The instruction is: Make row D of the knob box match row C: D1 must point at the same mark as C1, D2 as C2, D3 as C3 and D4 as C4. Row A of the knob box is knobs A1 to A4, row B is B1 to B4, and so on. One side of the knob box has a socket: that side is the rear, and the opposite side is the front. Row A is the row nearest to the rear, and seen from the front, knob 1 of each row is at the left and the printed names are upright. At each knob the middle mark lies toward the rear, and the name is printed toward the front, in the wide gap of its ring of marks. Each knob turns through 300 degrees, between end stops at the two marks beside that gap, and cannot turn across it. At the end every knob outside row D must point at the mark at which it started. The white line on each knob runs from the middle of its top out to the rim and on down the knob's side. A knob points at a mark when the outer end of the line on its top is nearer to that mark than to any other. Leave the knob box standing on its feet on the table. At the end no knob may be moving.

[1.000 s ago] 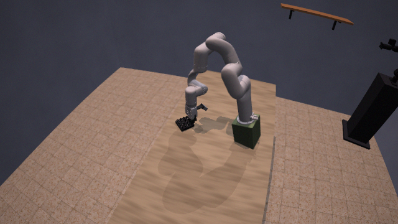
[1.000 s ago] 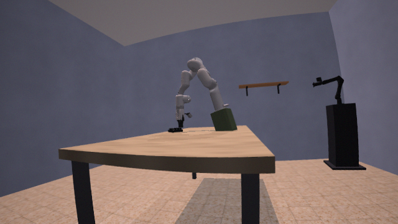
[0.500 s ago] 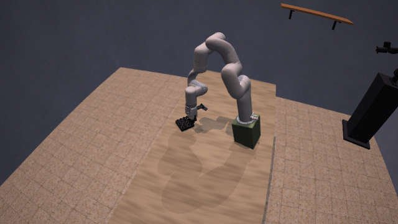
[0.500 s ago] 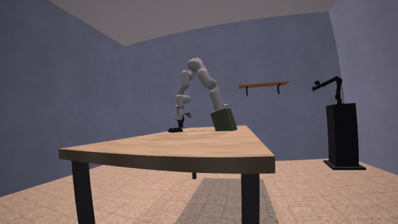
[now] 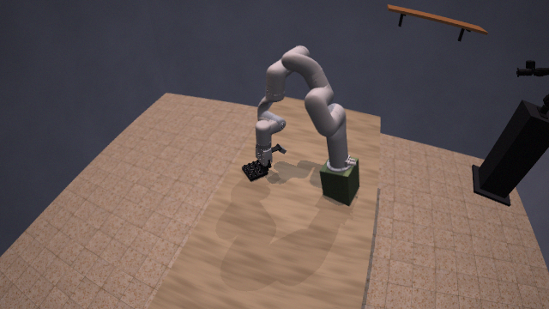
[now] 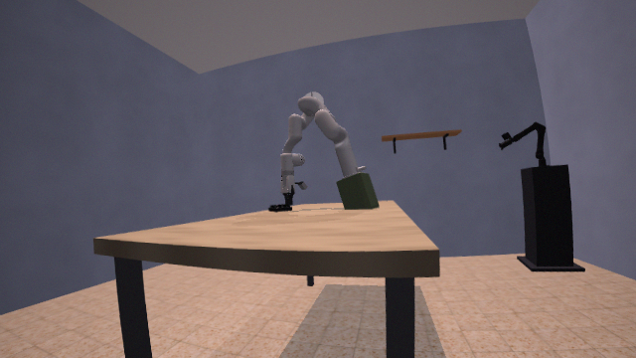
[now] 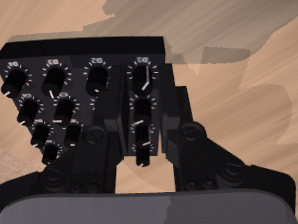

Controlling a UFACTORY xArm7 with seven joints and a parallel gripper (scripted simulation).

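The black knob box (image 5: 256,171) stands on the wooden table, and also shows in the exterior view (image 6: 279,208). In the wrist view the box (image 7: 87,106) fills the left and middle, with white lines on its knobs. The printed names lie on the far side of the knobs, so the farthest row is row D. My gripper (image 5: 265,164) points straight down onto the box's right corner. Its two dark fingers stand a narrow gap apart on either side of the rightmost column of knobs. The far knob of that column (image 7: 141,76) lies near the fingertips. I cannot tell whether the fingers touch any knob.
The arm's green base block (image 5: 340,180) stands on the table to the right of the box. A black pedestal with a camera arm (image 5: 510,154) stands on the floor far right. A wall shelf (image 5: 435,18) hangs to the left of it.
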